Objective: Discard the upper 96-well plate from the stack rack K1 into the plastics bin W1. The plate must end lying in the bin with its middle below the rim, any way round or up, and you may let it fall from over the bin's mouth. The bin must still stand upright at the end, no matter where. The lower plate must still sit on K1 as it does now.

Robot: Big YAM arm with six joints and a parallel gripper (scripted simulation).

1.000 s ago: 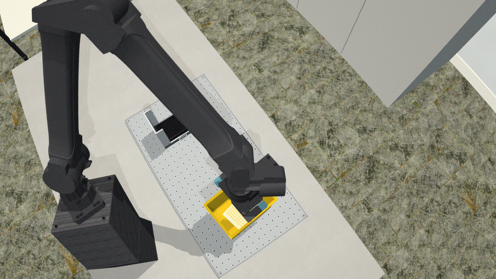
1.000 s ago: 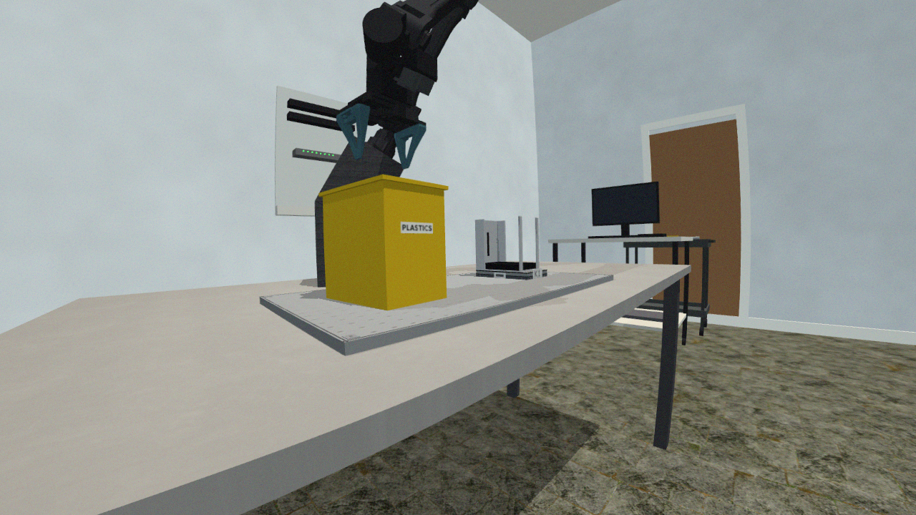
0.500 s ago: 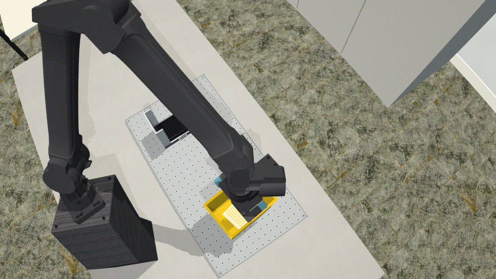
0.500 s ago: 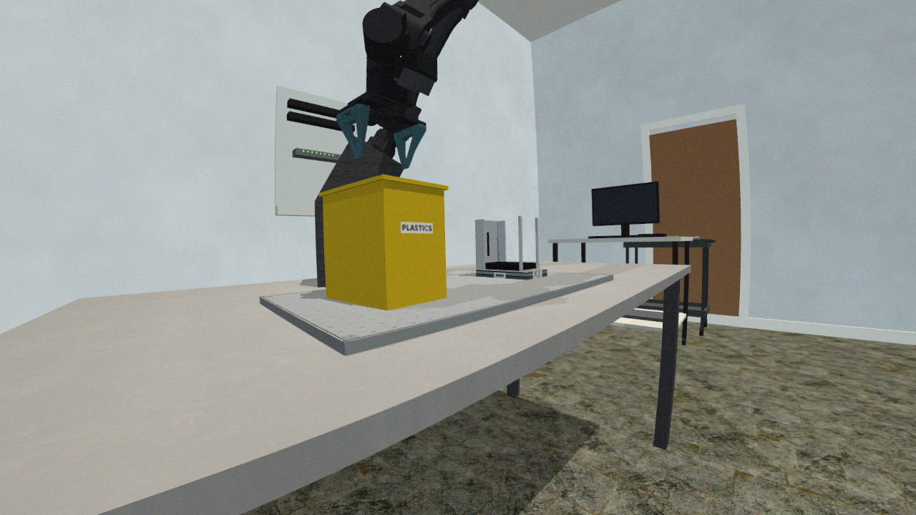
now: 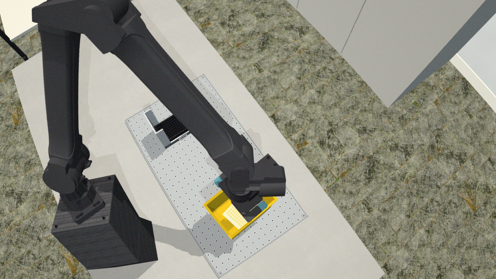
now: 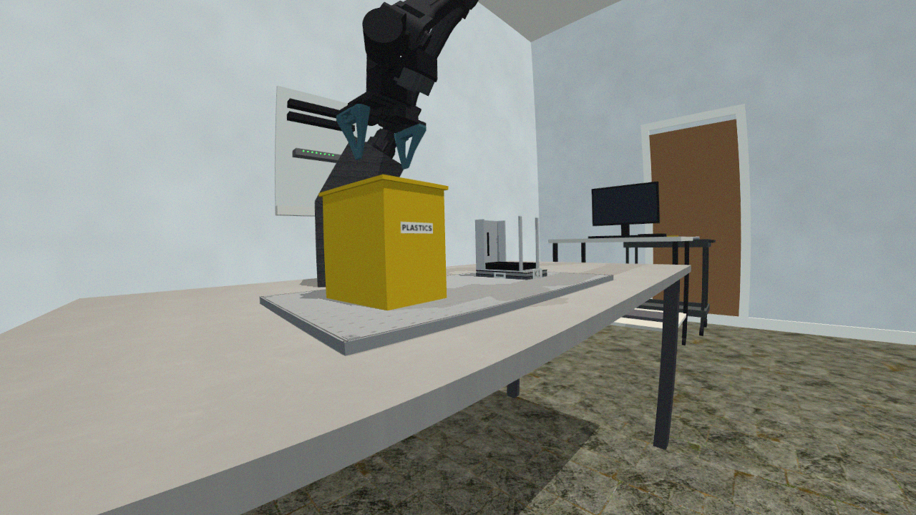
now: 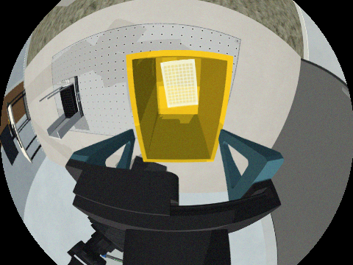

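Claw [image 6: 382, 148] spread wide and empty, hanging above the mouth of one yellow plastics bin W1 [image 6: 378, 256]. One pale 96-well plate [image 7: 179, 82] lying at the bin's bottom. One dark plate [image 5: 172, 127] seated on rack K1 [image 5: 151, 116], well apart on the table [image 5: 114, 90].

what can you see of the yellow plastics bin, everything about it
The tall yellow box-shaped plastics bin stands upright on the grey perforated board, open-topped, with a white PLASTICS label on one side. Its walls look like smooth plastic. A pale 96-well plate lies flat at its bottom, well below the rim. The teal-fingered gripper hangs above the mouth, jaws open, touching nothing.
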